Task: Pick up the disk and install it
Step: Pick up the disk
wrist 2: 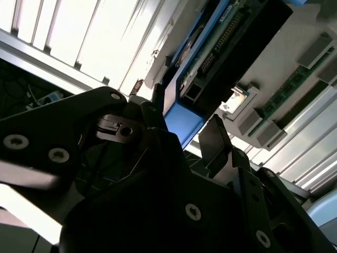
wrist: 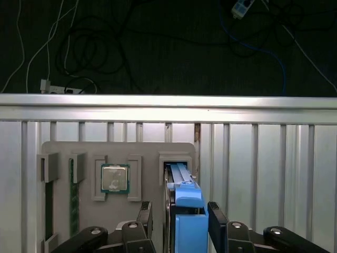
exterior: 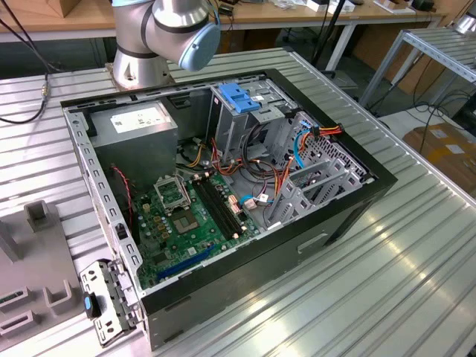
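The disk point(wrist: 185, 196) stands on edge in a slot of a grey holder plate point(wrist: 63, 150), its blue rail facing the camera in the first wrist view. In the second wrist view the disk point(wrist 2: 210, 63) shows its dark connector edge and blue rail. My gripper point(wrist: 181, 219) straddles it, one black finger point(wrist: 145, 216) on each side. A thin gap shows beside the blue rail in both wrist views, so the gripper point(wrist 2: 184, 126) reads as open around the disk.
The holder plate also carries a processor chip point(wrist: 115, 178) and memory sticks point(wrist: 73, 190). In the exterior view the open computer case point(exterior: 349, 201) lies on the ribbed metal table, with a drive cage under a light-blue latch point(exterior: 239, 97). The arm's base point(exterior: 141, 59) stands behind it.
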`<state>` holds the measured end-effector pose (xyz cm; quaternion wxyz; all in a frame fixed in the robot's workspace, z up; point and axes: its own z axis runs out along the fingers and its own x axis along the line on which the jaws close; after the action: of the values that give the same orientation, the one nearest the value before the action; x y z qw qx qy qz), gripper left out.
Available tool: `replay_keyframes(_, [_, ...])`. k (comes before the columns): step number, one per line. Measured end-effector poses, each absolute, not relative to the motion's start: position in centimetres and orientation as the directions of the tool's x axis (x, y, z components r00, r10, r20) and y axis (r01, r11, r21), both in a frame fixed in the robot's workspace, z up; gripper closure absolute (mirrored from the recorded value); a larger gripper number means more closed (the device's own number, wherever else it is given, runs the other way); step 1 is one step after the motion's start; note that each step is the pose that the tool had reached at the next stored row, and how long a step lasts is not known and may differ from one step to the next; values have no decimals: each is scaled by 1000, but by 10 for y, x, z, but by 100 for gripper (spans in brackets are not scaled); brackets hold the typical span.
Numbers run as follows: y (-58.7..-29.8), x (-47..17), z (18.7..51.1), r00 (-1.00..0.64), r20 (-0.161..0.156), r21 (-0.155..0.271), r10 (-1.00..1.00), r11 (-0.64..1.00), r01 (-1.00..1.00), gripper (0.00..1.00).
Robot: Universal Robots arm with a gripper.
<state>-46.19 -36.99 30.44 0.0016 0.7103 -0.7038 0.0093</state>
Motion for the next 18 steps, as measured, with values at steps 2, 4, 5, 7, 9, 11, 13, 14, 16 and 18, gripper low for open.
replay_keyframes(2, [-370,-462,300,9,15,-11,-1000,-9,-1000,46])
replay_keyframes(4, [-369,-462,297,9,15,-11,-1000,-9,-1000,46])
replay_keyframes(5, [-369,-462,296,9,16,-11,-1000,-9,-1000,46])
replay_keyframes(7, [-370,-462,296,9,16,-11,-1000,-9,-1000,46])
replay_keyframes(9, [-369,-462,296,9,15,-11,-1000,-9,-1000,46])
replay_keyframes(11, [-367,-462,295,9,15,-11,-1000,-9,-1000,46])
replay_keyframes(13, [-367,-462,295,9,15,-11,-1000,-9,-1000,46])
replay_keyframes(14, [-367,-462,295,9,16,-11,-1000,-9,-1000,46])
replay_keyframes(16, [-367,-462,295,9,16,-11,-1000,-9,-1000,46])
replay_keyframes(18, [-367,-462,295,9,16,-11,-1000,-9,-1000,46])
